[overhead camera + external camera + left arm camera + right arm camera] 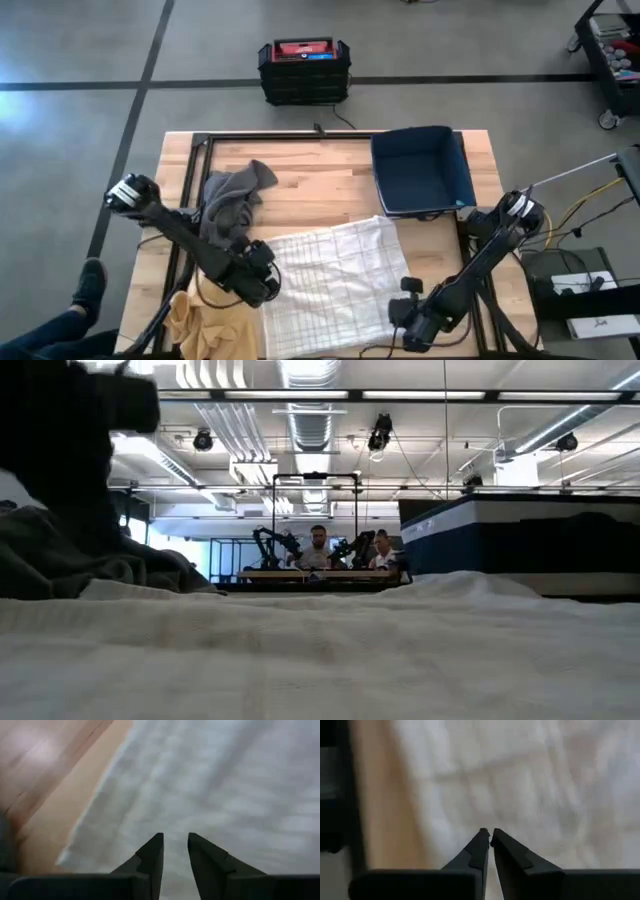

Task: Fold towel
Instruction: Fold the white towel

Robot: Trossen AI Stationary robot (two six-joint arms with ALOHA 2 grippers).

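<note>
Reaching low over the towel (330, 280), left gripper (175, 839) narrowly parted, right gripper (487, 831) nearly closed.

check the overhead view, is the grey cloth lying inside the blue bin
No, the grey cloth lies crumpled on the wooden table, apart from the blue bin.

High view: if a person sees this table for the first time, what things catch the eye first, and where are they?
The white checked towel lies spread across the middle near side of the wooden table, with the left gripper at its left edge and the right gripper at its right near corner. A dark blue bin stands at the far right, and a crumpled grey cloth lies at the far left.
</note>
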